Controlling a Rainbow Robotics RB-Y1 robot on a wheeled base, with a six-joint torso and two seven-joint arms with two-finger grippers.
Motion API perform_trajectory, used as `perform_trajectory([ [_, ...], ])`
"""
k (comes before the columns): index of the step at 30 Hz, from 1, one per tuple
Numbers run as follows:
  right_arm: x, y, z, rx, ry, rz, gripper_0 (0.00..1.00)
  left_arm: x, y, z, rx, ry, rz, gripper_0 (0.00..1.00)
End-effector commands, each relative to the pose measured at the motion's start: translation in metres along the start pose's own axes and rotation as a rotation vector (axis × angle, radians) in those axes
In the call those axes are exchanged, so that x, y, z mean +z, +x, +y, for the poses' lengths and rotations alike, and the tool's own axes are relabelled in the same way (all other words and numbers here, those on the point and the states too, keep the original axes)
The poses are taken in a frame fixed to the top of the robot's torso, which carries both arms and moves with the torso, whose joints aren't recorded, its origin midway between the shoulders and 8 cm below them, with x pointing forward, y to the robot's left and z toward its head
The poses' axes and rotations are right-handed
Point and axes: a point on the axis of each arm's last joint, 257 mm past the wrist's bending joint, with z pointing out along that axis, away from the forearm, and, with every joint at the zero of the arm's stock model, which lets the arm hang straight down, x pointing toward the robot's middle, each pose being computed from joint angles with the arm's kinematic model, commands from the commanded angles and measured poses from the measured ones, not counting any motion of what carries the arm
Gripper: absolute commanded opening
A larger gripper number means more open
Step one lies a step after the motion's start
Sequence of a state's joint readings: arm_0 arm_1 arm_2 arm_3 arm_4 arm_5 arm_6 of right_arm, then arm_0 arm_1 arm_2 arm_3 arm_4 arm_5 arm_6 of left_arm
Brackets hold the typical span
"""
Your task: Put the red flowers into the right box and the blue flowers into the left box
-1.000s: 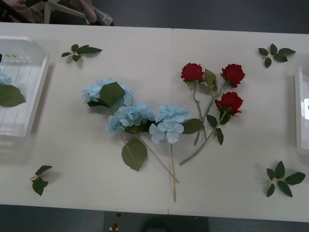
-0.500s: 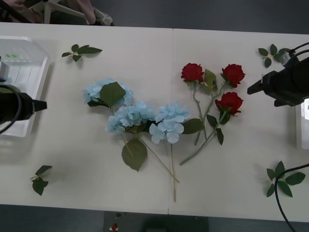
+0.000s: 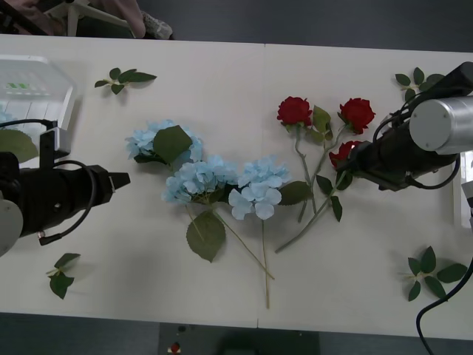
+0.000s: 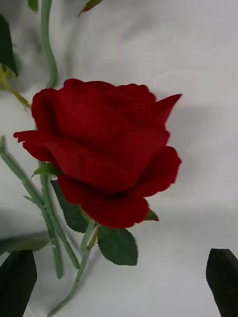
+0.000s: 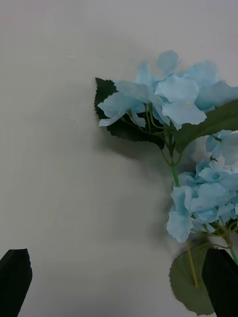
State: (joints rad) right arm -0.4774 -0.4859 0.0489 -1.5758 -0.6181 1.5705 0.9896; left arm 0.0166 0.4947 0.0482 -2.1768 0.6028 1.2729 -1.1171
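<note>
Three red flowers lie right of the table's centre: two at the back (image 3: 295, 111) (image 3: 357, 113) and a nearer one (image 3: 341, 154). My right gripper (image 3: 356, 164) hangs open over that nearer bloom (image 4: 104, 148), its black fingers (image 4: 223, 282) not touching it. Three blue flowers (image 3: 159, 140) (image 3: 199, 177) (image 3: 259, 191) lie in a row at the centre. My left gripper (image 3: 120, 180) is open just left of them, with the nearest cluster (image 5: 168, 94) ahead of its fingers (image 5: 15, 277). The left box (image 3: 52, 89) stands at the far left, and a strip of the right box (image 3: 465, 211) shows at the far right.
Loose green leaf sprigs lie near the table's corners: back left (image 3: 122, 78), back right (image 3: 421, 83), front left (image 3: 60, 275) and front right (image 3: 432, 275). Long stems (image 3: 264, 274) trail from the flowers toward the front edge. A green leaf (image 3: 13, 144) lies in the left box.
Both arms have come in from the sides toward the middle. The left gripper now sits beside the blue flowers, and the right one covers part of the nearer red flower.
</note>
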Motion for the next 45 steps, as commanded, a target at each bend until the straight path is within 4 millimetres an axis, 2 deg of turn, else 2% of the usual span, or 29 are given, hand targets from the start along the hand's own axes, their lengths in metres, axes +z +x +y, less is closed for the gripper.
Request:
perform_trajectory([
  [1,-0.003,-0.005,0.017,0.039,-0.02,-0.035,1.0,0.012,-0.013,-0.016,-0.009,0.015,-0.009,1.0],
  [15,0.029,0.002,0.015,0.041,0.045,-0.052,1.0,0.066,-0.026,-0.033,-0.032,0.007,0.078,1.0],
  [24,0.043,0.008,0.016,0.038,0.057,-0.048,1.0,0.091,-0.031,-0.048,-0.033,0.004,0.119,1.0],
  [29,0.048,0.011,0.016,0.039,0.064,-0.045,0.99,0.101,-0.042,-0.056,-0.057,0.025,0.1,1.0],
  [31,0.049,0.012,0.015,0.034,0.07,-0.047,0.91,0.108,-0.046,-0.059,-0.065,0.031,0.094,1.0],
  [32,0.05,0.013,0.015,0.031,0.073,-0.047,0.83,0.112,-0.049,-0.06,-0.068,0.034,0.086,1.0],
  [36,0.052,0.014,0.01,0.026,0.091,-0.052,0.41,0.127,-0.052,-0.062,-0.073,0.031,0.079,1.0],
  [41,0.057,0.017,0.004,0.021,0.1,-0.055,0.07,0.138,-0.05,-0.066,-0.042,0.011,0.1,1.0],
  [45,0.057,0.016,0.001,0.015,0.107,-0.063,0.0,0.143,-0.049,-0.066,-0.028,-0.005,0.114,1.0],
])
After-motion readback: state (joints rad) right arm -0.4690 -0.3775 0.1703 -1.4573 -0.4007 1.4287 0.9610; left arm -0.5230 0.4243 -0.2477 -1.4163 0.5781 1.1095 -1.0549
